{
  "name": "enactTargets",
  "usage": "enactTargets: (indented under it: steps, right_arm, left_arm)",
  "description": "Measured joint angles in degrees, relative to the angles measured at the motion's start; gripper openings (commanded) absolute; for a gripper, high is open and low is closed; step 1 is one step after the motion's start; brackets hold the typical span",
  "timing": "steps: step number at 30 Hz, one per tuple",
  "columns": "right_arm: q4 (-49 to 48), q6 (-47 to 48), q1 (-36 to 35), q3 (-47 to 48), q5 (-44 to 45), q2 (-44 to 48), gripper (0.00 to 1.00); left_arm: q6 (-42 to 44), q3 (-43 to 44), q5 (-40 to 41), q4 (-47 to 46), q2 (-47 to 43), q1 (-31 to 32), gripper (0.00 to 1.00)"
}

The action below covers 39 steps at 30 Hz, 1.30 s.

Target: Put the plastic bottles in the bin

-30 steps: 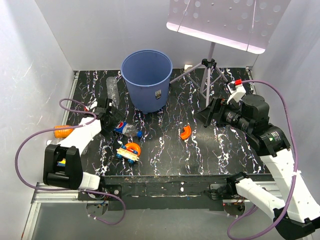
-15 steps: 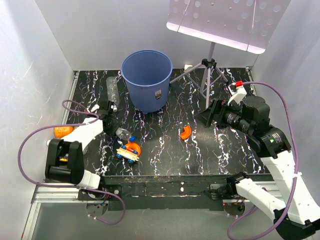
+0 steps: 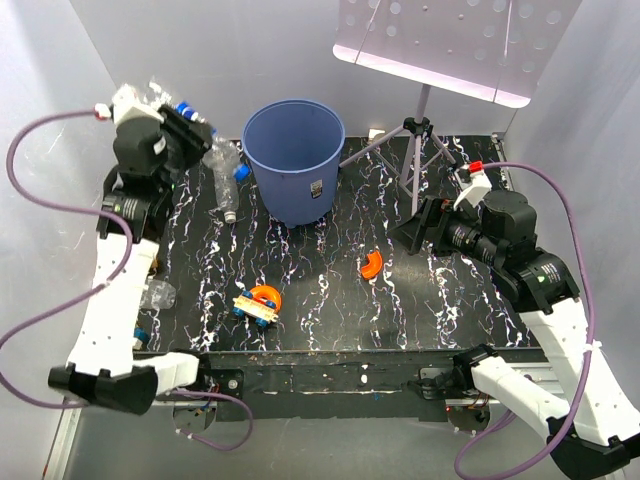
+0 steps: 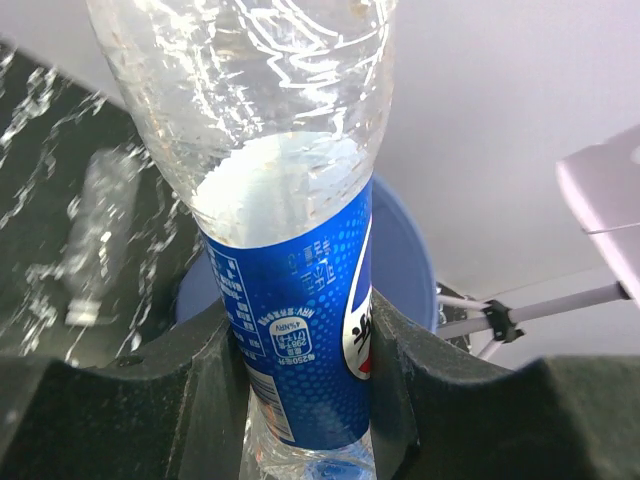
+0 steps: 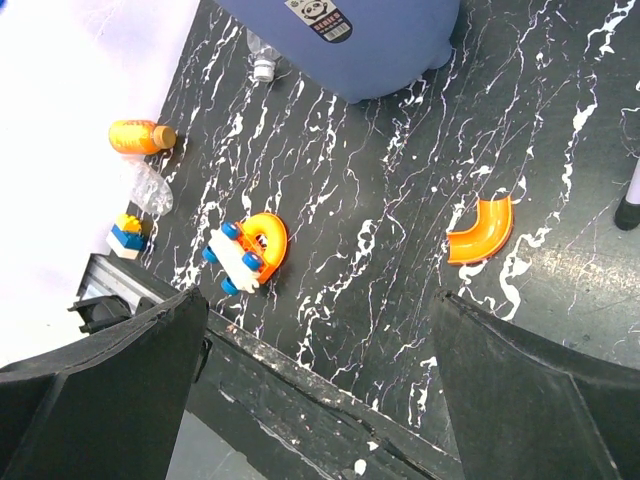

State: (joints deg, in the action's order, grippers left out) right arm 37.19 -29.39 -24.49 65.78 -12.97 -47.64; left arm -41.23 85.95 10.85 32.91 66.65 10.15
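Clamping left claw [image 4: 300,380] on the blue-labelled bottle [image 4: 290,290], hanging it high at nine o'clock of the bin [image 3: 300,190]; catching the label pinched between the jaws best from the left wrist view. Holding right claw [image 5: 315,300] wide, empty.

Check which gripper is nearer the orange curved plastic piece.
Right. The right gripper is just to the right of the orange curved plastic piece, slightly farther back. The left gripper is raised near the far-left corner, well away.
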Motion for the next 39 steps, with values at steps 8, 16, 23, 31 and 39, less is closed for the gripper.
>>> enactTargets:
  steps: [8, 16, 23, 31, 39]
  right_arm:
    - [1.8, 0.0, 0.0, 0.1, 1.3, 0.9, 0.97]
    - [5.0, 0.0, 0.0, 0.8, 3.4, 3.5, 0.97]
    - [5.8, 0.0, 0.0, 0.9, 3.8, 4.0, 0.97]
    - [3.4, 0.0, 0.0, 0.0, 1.9, 1.7, 0.97]
    - [1.6, 0.0, 0.0, -0.8, -0.6, -2.1, 0.97]
  left_arm:
    - [5.6, 22.8, -2.8, -3.3, 22.8, 4.3, 0.27]
    - [7.7, 36.9, -3.8, -0.9, 44.1, 7.8, 0.98]
    - [8.7, 37.1, -3.1, 3.1, 43.3, 9.1, 0.98]
    - [9.3, 11.6, 9.8, 7.6, 11.7, 8.2, 0.98]
    - [3.3, -6.7, 20.3, 19.7, -5.2, -6.1, 0.98]
